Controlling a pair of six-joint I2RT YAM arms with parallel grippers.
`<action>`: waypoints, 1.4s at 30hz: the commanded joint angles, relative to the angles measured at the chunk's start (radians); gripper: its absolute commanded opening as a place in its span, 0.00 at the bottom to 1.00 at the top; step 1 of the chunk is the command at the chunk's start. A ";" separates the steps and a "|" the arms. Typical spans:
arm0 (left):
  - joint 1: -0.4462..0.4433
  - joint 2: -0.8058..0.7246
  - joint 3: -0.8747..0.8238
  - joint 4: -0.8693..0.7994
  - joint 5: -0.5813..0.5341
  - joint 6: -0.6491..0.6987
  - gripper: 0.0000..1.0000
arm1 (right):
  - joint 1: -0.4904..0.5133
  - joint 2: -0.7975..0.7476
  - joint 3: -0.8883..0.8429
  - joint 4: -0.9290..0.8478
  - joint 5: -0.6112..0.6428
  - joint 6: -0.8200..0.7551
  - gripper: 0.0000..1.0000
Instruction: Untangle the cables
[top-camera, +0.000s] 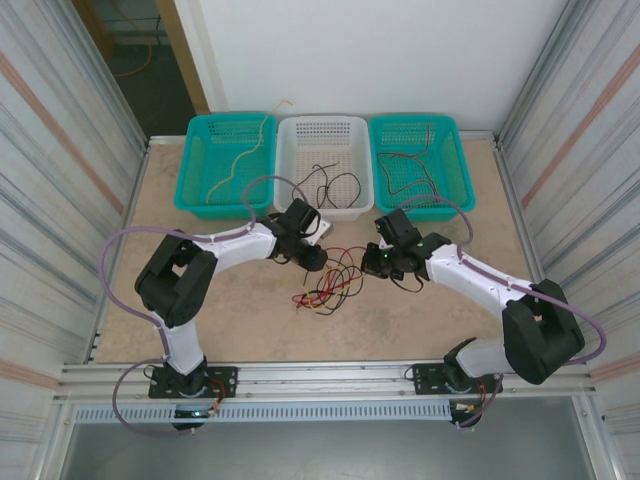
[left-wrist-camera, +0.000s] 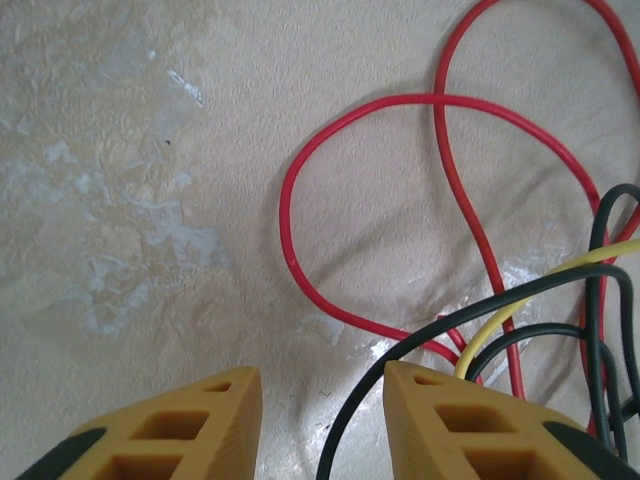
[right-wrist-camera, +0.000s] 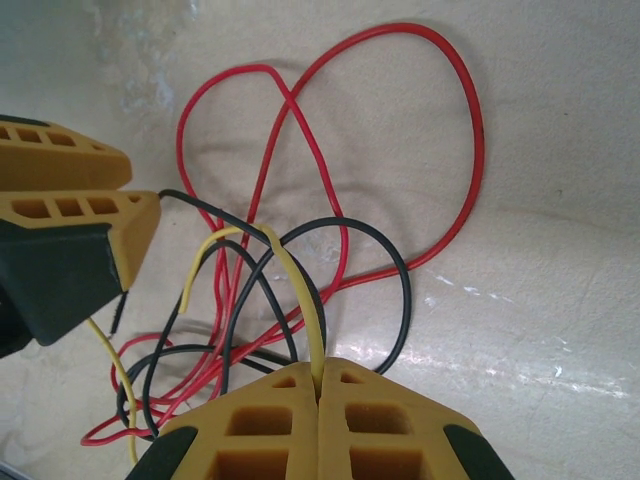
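Left hand: I see it spread, low over the surface just in front of the white basket, with nothing nipped.
Right hand: pressed together, pinching the yellow cable, in front of the white basket's right end.
Cables: a red, black and yellow tangle on the surface in front of the white basket, between my two hands.
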 joint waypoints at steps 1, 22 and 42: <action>0.002 0.003 -0.011 0.008 0.002 0.019 0.38 | 0.001 -0.017 0.027 -0.011 -0.010 0.004 0.06; -0.026 -0.003 -0.007 0.142 0.073 0.049 0.39 | -0.003 -0.039 0.012 -0.006 -0.008 0.011 0.25; -0.027 -0.045 -0.026 0.150 -0.012 0.053 0.00 | -0.024 -0.078 0.004 -0.010 -0.007 0.016 0.32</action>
